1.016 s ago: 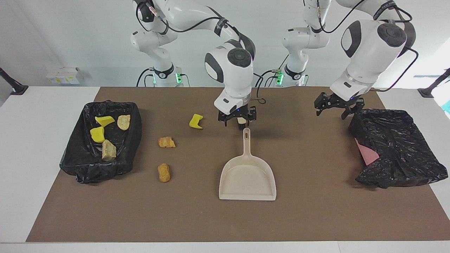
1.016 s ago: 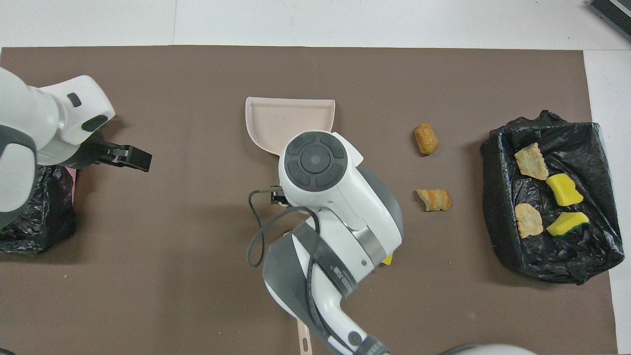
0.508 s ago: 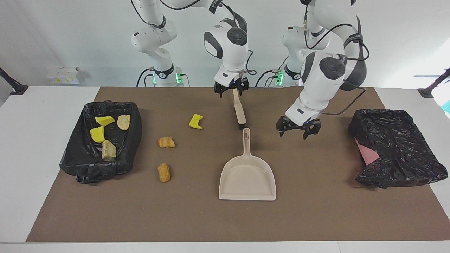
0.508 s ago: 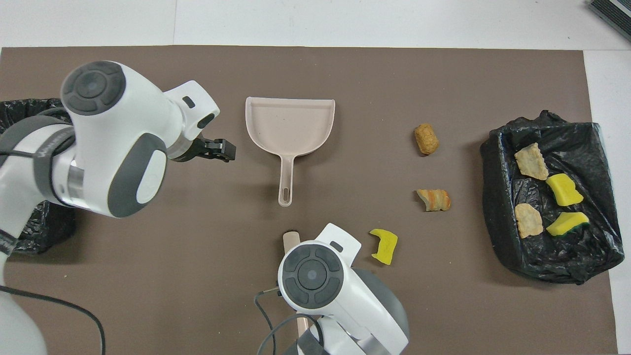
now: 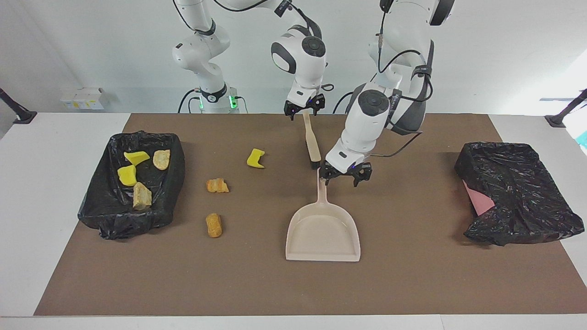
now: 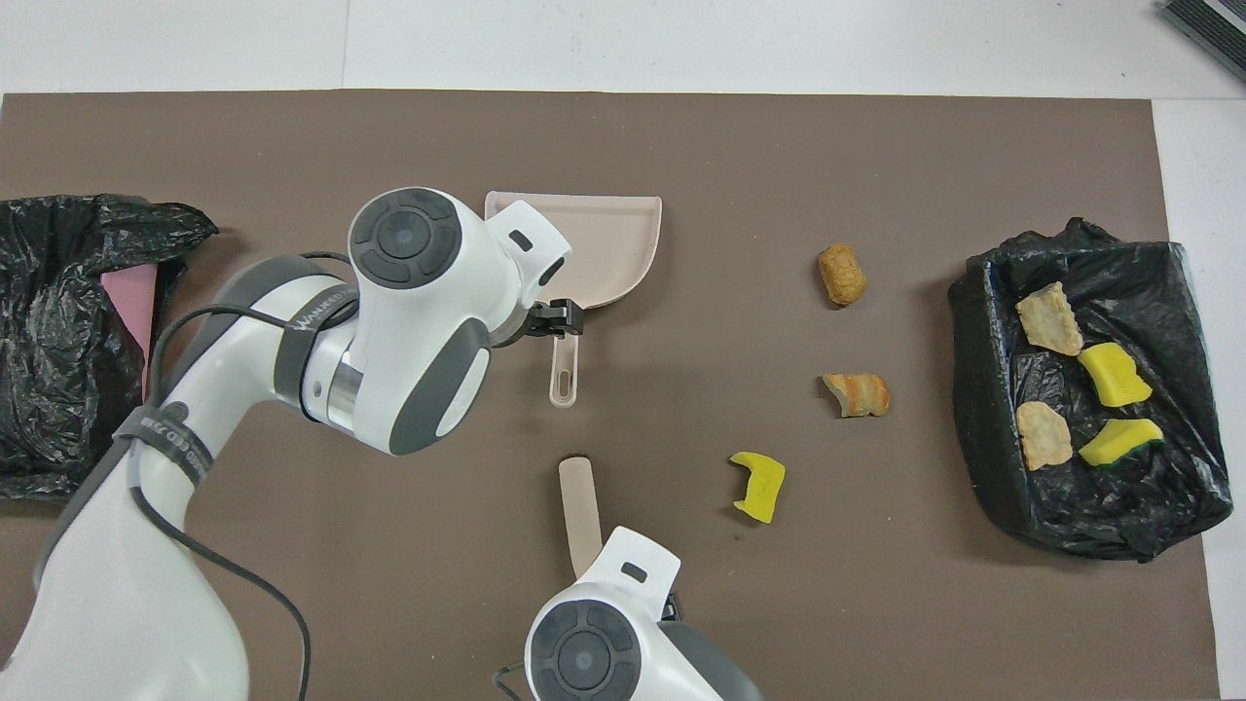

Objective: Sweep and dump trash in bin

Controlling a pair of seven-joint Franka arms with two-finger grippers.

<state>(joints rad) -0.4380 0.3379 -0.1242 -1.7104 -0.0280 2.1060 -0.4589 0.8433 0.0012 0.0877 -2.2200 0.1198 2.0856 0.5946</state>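
Facing view: the left claw [image 5: 345, 176] is seen spread just over the handle of the dustpan [image 5: 323, 229], nothing pinched. The right claw [image 5: 303, 107], spread too, is poised over the top of the brush [image 5: 312, 145], which is not gripped. Three scraps of trash [image 5: 216, 185] lie loose on the bench toward the right arm's end; four are already in the lined bin [image 5: 172, 192]. The handle should be straddled squarely before the fingers are pressed together.

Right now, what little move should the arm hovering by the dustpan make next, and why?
Probably lower the open left end effector onto the dustpan handle and close: it hangs just above that handle, gripping nothing, while three scraps still lie loose on the mat.
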